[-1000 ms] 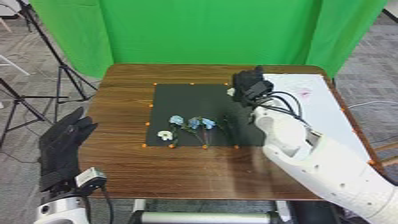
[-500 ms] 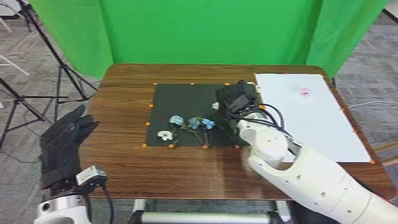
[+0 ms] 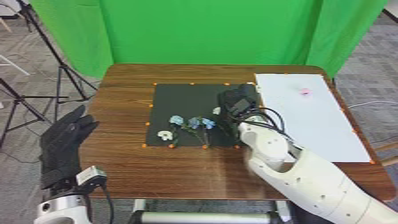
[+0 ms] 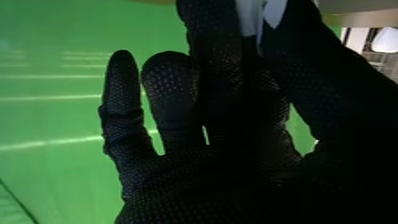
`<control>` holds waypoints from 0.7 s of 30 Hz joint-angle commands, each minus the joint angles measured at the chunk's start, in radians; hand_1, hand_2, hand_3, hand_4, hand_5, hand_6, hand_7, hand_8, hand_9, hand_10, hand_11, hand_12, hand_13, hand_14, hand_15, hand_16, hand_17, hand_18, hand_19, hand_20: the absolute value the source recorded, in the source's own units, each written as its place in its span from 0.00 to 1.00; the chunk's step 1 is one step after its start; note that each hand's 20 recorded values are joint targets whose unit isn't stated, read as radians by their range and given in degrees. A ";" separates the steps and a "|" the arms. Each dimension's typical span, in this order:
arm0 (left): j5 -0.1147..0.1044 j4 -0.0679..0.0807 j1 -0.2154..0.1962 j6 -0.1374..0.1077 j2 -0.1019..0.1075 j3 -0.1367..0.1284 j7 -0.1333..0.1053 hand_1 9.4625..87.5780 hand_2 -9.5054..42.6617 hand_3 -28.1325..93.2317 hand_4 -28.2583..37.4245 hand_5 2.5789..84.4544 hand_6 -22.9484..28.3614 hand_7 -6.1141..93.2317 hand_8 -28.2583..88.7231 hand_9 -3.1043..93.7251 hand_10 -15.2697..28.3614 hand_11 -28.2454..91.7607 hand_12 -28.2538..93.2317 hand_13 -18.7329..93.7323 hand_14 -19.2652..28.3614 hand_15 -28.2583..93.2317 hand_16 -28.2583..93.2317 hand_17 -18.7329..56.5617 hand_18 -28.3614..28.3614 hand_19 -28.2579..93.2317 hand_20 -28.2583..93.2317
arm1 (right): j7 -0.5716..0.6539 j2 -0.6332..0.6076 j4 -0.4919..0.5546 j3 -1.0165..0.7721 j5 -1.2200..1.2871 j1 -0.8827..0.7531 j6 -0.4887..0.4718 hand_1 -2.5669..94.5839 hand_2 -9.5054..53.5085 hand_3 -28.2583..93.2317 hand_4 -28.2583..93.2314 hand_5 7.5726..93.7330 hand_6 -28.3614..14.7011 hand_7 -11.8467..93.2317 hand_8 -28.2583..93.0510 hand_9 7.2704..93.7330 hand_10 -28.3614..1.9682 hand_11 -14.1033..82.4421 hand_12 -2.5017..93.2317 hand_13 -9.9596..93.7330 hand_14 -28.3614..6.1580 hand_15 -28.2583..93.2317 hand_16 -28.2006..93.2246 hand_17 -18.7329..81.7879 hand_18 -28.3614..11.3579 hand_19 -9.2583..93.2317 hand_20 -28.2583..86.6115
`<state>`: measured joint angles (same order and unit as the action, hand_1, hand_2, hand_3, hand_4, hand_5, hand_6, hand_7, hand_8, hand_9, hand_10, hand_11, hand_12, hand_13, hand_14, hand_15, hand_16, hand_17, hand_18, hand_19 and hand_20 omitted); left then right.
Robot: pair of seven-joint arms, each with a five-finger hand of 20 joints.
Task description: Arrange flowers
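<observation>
No readable text, labels, brands, numbers or signs.

Blue, white flowers on dark mat

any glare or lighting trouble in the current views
head view: a soft sheen on the table, the white sheet bright beside the dark mat; right wrist view: the right hand nearly black against the brighter green backdrop, pale streaks crossing the green
</observation>
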<state>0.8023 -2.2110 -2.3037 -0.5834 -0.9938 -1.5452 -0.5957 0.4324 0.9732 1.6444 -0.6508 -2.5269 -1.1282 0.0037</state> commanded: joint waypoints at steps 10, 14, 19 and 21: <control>0.009 -0.002 -0.011 0.007 -0.005 -0.003 0.007 0.22 0.25 0.91 0.17 0.50 0.70 0.22 0.15 0.40 0.84 0.59 0.29 0.41 1.00 0.81 0.08 0.14 0.90 0.70 0.38 | -0.056 0.039 0.058 -0.098 -0.024 -0.058 -0.130 0.41 0.00 0.94 0.00 0.69 0.58 0.35 0.17 0.68 0.45 0.57 0.27 0.60 0.34 0.91 0.46 0.27 0.06 0.78 0.56; 0.010 -0.004 -0.017 0.008 -0.007 -0.006 0.006 0.23 0.25 0.91 0.17 0.50 0.70 0.22 0.15 0.40 0.84 0.59 0.29 0.41 1.00 0.81 0.08 0.14 0.90 0.70 0.38 | -0.058 0.039 0.075 -0.121 -0.022 -0.073 -0.170 0.40 0.00 0.95 0.01 0.67 0.55 0.34 0.12 0.65 0.40 0.58 0.25 0.58 0.31 0.91 0.45 0.26 0.04 0.77 0.57; 0.012 -0.007 -0.028 0.005 -0.011 -0.009 0.009 0.23 0.24 0.91 0.17 0.50 0.70 0.23 0.15 0.40 0.83 0.59 0.29 0.41 1.00 0.81 0.08 0.14 0.90 0.70 0.38 | -0.056 0.034 0.115 -0.158 0.002 -0.089 -0.227 0.39 0.00 0.96 0.02 0.63 0.50 0.32 0.13 0.60 0.34 0.58 0.25 0.56 0.25 0.92 0.45 0.24 0.01 0.76 0.57; 0.010 -0.007 -0.033 0.006 -0.011 -0.011 0.008 0.23 0.24 0.91 0.17 0.50 0.70 0.23 0.15 0.40 0.83 0.59 0.29 0.41 1.00 0.81 0.08 0.14 0.90 0.70 0.38 | -0.052 0.020 0.137 -0.164 0.010 -0.091 -0.235 0.38 0.00 0.96 0.02 0.62 0.49 0.32 0.13 0.59 0.32 0.58 0.25 0.55 0.22 0.92 0.44 0.23 0.01 0.76 0.57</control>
<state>0.8062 -2.2120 -2.3084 -0.5834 -0.9961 -1.5489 -0.5931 0.3753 1.0113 1.7239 -0.7774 -2.5322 -1.2056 -0.1804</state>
